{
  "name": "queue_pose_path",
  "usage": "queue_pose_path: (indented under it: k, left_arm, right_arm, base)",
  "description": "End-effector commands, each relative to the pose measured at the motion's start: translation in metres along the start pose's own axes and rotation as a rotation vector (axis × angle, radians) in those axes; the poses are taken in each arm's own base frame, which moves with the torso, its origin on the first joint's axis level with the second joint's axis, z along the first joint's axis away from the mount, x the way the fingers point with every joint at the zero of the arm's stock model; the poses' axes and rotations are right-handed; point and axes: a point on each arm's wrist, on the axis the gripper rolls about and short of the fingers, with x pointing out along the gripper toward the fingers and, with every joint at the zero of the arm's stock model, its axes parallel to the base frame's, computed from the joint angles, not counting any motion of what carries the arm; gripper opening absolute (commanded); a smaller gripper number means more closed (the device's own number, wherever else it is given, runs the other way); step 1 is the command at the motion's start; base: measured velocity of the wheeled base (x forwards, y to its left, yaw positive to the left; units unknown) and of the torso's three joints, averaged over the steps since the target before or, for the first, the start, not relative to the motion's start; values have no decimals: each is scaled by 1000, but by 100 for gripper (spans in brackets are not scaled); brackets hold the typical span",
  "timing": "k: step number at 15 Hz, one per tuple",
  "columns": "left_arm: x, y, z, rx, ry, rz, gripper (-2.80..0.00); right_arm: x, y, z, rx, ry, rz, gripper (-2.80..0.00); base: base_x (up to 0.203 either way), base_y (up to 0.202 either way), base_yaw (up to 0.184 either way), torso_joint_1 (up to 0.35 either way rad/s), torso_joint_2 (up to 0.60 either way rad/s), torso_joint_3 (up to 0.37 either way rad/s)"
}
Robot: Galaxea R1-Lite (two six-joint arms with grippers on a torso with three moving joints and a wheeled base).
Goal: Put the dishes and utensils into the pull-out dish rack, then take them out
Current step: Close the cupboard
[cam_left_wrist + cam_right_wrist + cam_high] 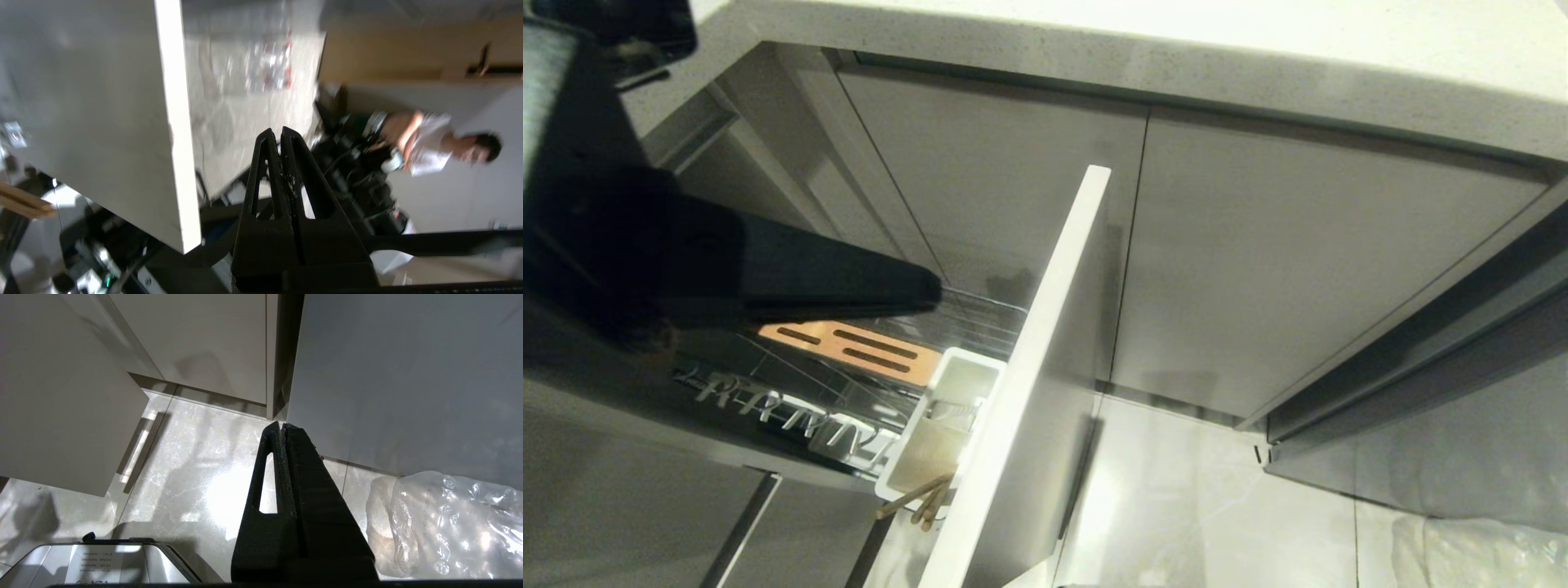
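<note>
Rack: the pull-out dish rack stands open below the worktop.
Chopsticks: chopsticks lean in the white caddy at the rack's front corner.
Left gripper: jaws pressed together, empty, above the rack.
Right gripper: jaws together, over the floor.
Advice: spread the jaws before descending on the chopsticks.
Hidden: the arm covers the rack's rear; no plate, bowl or fork shows.

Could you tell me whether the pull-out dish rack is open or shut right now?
Open: the pull-out dish rack stands out from the cabinet, its front panel well forward.
</note>
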Motion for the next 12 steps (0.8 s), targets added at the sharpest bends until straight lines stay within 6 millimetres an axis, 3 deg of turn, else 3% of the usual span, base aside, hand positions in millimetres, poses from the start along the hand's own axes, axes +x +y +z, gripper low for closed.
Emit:
queue_pose_path:
  k: [1, 5, 9, 12]
  left_arm:
    - [37, -3, -8, 9, 108, 35, -280]
    - [68, -6, -23, 33, 242, 82, -280]
    - [82, -4, -26, 40, 274, 133, -280]
    - [90, 0, -28, 69, 301, 299, -280]
  right_arm:
    - [0, 0, 0, 0, 0, 0, -280]
    - [0, 0, 0, 0, 0, 0, -280]
    - [0, 0, 0, 0, 0, 0, -280]
    - [0, 0, 0, 0, 0, 0, -280]
  base:
    - [0, 0, 0, 0, 0, 0]
    - [0, 0, 0, 0, 0, 0]
    - [0, 0, 0, 0, 0, 0]
    - [0, 0, 0, 0, 0, 0]
